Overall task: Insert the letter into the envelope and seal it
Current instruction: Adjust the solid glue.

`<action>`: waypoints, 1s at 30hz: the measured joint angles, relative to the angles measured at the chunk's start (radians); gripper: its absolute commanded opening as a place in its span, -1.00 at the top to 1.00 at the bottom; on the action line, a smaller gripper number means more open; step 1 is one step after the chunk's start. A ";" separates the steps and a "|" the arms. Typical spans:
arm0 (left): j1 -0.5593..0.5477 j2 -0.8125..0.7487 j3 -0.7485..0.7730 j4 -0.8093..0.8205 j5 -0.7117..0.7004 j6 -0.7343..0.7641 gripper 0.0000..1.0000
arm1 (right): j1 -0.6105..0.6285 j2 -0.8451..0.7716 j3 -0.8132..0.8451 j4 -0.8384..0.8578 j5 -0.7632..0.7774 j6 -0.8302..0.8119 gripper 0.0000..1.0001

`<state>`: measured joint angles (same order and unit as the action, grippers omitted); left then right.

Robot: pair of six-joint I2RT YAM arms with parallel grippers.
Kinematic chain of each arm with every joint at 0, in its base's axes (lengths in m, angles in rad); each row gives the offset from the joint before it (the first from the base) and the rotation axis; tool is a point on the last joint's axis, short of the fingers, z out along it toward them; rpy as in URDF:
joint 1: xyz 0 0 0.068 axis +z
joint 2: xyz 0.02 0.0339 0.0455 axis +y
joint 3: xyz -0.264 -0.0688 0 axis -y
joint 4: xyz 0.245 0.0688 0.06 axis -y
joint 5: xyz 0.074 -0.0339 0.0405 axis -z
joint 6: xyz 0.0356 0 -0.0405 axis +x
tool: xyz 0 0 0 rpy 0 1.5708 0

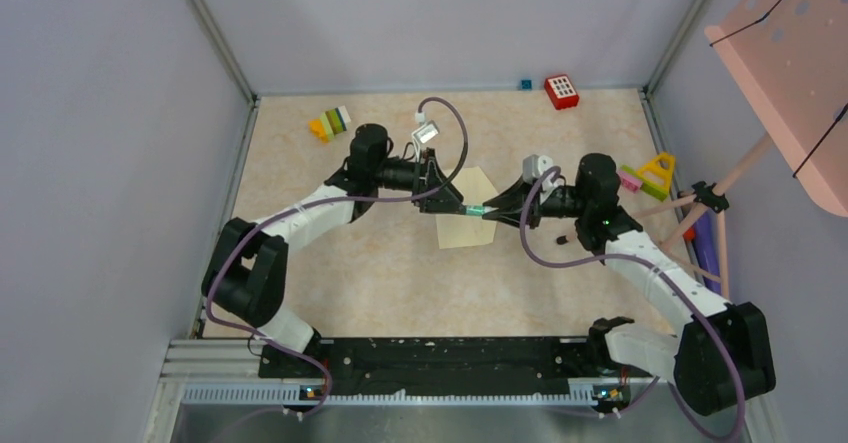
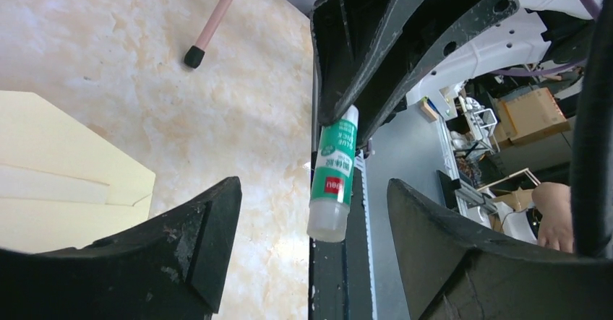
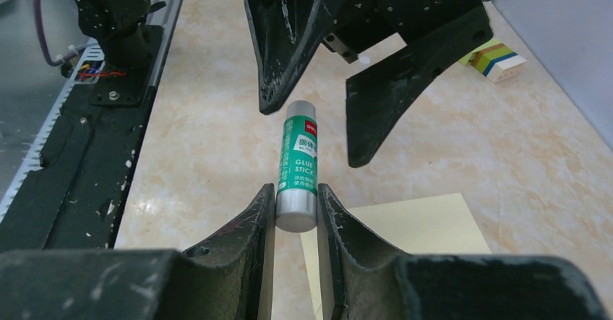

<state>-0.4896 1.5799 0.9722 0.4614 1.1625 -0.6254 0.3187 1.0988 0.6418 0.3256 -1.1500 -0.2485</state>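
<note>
The pale cream-yellow envelope (image 1: 465, 225) lies flat mid-table, flap open and pointing toward the right arm; it also shows in the left wrist view (image 2: 58, 168) and the right wrist view (image 3: 419, 222). No separate letter sheet shows. My right gripper (image 1: 490, 211) (image 3: 296, 204) is shut on the silver base of a green-and-white glue stick (image 1: 474, 209) (image 3: 298, 154) and holds it level above the envelope. My left gripper (image 1: 456, 203) (image 2: 314, 226) is open, its jaws either side of the stick's clear cap end (image 2: 329, 219) without touching it.
Coloured blocks (image 1: 330, 123) lie at the back left, a red block (image 1: 561, 91) at the back. A yellow triangle and pink block (image 1: 652, 175) sit at the right beside a pink stand (image 1: 790, 73), whose legs reach onto the table.
</note>
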 measured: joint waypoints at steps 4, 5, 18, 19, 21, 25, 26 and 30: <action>-0.006 0.000 0.114 -0.304 -0.015 0.260 -0.57 | 0.002 0.038 0.057 -0.132 -0.044 -0.069 1.00; -0.009 0.000 0.140 -0.366 -0.018 0.320 -0.57 | 0.003 0.052 0.070 -0.170 -0.054 -0.090 1.00; -0.106 0.014 0.286 -0.890 -0.031 0.803 -0.50 | 0.019 0.097 0.099 -0.390 -0.085 -0.217 1.00; -0.108 0.018 0.286 -0.904 -0.034 0.817 -0.49 | 0.019 0.097 0.099 -0.394 -0.085 -0.220 1.00; -0.110 0.024 0.286 -0.928 -0.041 0.837 -0.47 | 0.019 0.097 0.099 -0.401 -0.085 -0.225 1.00; -0.116 0.036 0.287 -0.966 -0.061 0.869 -0.42 | 0.019 0.097 0.099 -0.402 -0.084 -0.231 1.00; -0.117 0.037 0.288 -0.975 -0.064 0.875 -0.39 | 0.019 0.097 0.099 -0.402 -0.084 -0.232 1.00; -0.127 0.049 0.302 -0.996 -0.072 0.891 -0.22 | 0.019 0.097 0.099 -0.402 -0.084 -0.237 1.00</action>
<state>-0.6167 1.6287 1.2739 -0.5350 1.0908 0.2657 0.3374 1.1961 0.7406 -0.0769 -1.2343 -0.4858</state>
